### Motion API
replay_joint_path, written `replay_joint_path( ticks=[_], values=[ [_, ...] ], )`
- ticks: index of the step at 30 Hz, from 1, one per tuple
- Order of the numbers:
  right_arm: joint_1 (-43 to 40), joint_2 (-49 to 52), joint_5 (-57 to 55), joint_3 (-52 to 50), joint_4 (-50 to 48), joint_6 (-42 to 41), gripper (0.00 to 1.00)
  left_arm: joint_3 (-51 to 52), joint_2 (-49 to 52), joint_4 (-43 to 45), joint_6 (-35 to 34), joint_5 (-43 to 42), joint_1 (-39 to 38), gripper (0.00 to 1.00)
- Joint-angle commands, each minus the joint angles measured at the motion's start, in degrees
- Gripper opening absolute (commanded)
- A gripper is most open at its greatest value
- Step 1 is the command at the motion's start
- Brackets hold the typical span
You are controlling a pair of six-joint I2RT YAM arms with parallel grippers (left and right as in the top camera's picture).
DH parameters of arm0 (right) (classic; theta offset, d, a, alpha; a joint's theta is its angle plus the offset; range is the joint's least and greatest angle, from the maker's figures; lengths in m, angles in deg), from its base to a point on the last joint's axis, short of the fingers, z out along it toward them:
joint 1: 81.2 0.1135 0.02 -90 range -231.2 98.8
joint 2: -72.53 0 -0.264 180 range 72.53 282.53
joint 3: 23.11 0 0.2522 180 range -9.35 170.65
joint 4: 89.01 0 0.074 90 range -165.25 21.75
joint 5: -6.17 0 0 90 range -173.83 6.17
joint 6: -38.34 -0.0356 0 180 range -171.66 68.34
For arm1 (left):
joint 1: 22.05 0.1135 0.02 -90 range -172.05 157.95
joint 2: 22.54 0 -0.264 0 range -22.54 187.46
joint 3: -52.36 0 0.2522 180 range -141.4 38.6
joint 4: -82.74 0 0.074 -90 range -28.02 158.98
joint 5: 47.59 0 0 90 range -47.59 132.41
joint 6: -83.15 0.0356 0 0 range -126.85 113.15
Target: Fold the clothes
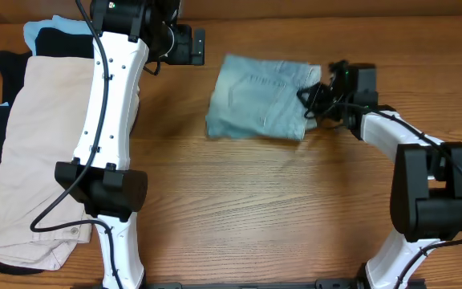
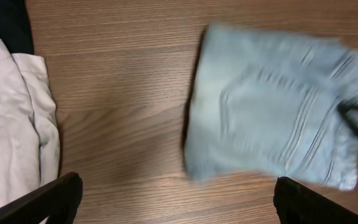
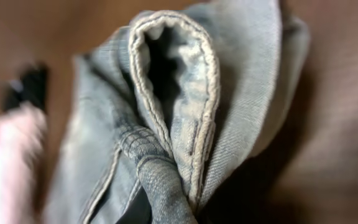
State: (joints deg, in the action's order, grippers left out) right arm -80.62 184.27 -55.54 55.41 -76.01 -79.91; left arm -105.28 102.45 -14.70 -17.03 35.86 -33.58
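Denim shorts: we see the light-blue denim shorts point(image 1: 261, 100) lying folded into a compact bundle on the bench point(image 1: 255, 209), towards its far side and between the two arms. A stitched back pocket faces up, and in the left wrist view the pocket seams and parallel stitch lines show on the shorts point(image 2: 272, 118).

Right end effector: the right end effector point(image 1: 314, 99) is at the right edge of the bundle and touches the cloth. We read it as pressed together and pinching the denim there. In its own wrist view a cuffed, double-stitched hem point(image 3: 179, 106) stands up close to the lens, and the fabric gathers into a tight bunch at the bottom edge. The fingers themselves are out of that view.

Left end effector: the left end effector point(image 1: 196, 46) is near the far edge of the bench, up and to the left of the shorts and apart from them. It is spread wide, with its dark fingers point(image 2: 55, 196) in the two bottom corners of its wrist view and nothing between them.

Other clothes: a heap lies at the left end of the bench, well apart from the denim. Large beige shorts point(image 1: 30, 160) are on top, over a black garment point(image 1: 10, 72) and a pale-blue garment point(image 1: 42, 32).

Unclear: in the right wrist view we cannot tell what the pinkish blur at the left is.
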Motion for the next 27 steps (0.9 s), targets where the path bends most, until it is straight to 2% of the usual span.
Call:
replay_joint_path(
  ticks=[1, 9, 13, 20, 23, 27],
  values=[
    [-6.97, -0.50, -0.35, 0.57, -4.76, -12.39, 0.04, -0.50, -0.15, -0.24, -0.13, 0.79, -0.22, 1.00],
    [-24.52, -0.48, -0.83, 0.57, -3.34, -21.70, 0.04, -0.50, -0.15, -0.22, -0.20, 0.76, -0.50, 1.00],
    [-29.44, -0.48, -2.60, 0.33, -1.57, -26.01, 0.04, -0.50, -0.15, -0.57, -0.70, 0.72, -0.70, 1.00],
    [-26.40, 1.42, -10.47, 0.28, -4.22, -26.99, 0.04, -0.50, -0.15, -0.52, -1.68, 0.72, -1.05, 1.00],
    [-23.26, 4.94, -12.26, 0.28, -8.79, -31.78, 0.04, -0.50, -0.15, -0.50, -1.68, 0.74, -1.36, 1.00],
    [-19.80, 9.38, -22.14, 0.28, -13.11, -41.31, 0.04, -0.50, -0.15, -1.05, -1.68, 0.74, -1.53, 1.00]
  ],
)
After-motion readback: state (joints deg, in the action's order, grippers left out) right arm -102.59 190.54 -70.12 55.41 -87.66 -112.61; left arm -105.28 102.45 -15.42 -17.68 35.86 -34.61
